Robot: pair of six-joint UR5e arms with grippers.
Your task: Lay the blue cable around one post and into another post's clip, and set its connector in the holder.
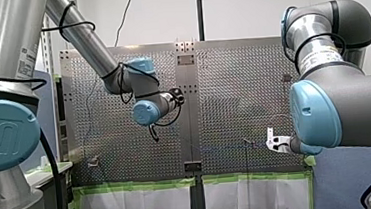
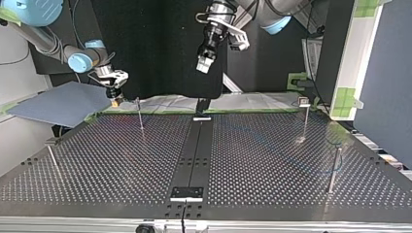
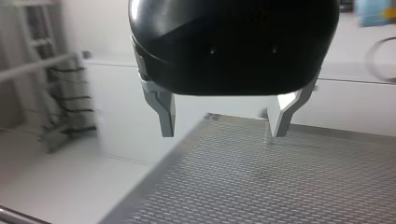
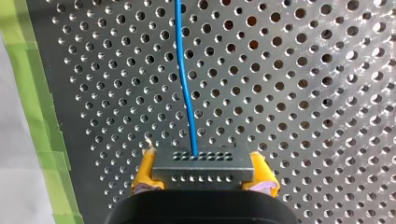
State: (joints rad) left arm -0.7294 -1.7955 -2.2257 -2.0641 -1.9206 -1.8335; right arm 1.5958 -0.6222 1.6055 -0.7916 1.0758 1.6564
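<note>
In the right wrist view my right gripper [image 4: 201,183] is shut on a dark grey connector [image 4: 201,164], with its yellow pads [image 4: 144,177] on either side. The blue cable [image 4: 184,84] leaves the connector and runs ahead over the perforated table [image 4: 303,93]. In the top view this gripper [image 2: 116,101] hangs low at the table's far left edge, beside a thin post [image 2: 140,115]. My left gripper [image 3: 224,127] is open, its metal fingers [image 3: 166,114] wide apart with nothing between them. It hovers high above the table's far middle [image 2: 206,64].
More posts stand on the table: one with a clip at the top view's far right [image 2: 304,119], one nearer on the right [image 2: 334,169], one at the near left [image 2: 52,159]. Small dark brackets sit on the centre strip, far [image 2: 202,117] and near [image 2: 186,193]. Green tape [image 4: 28,70] edges the table.
</note>
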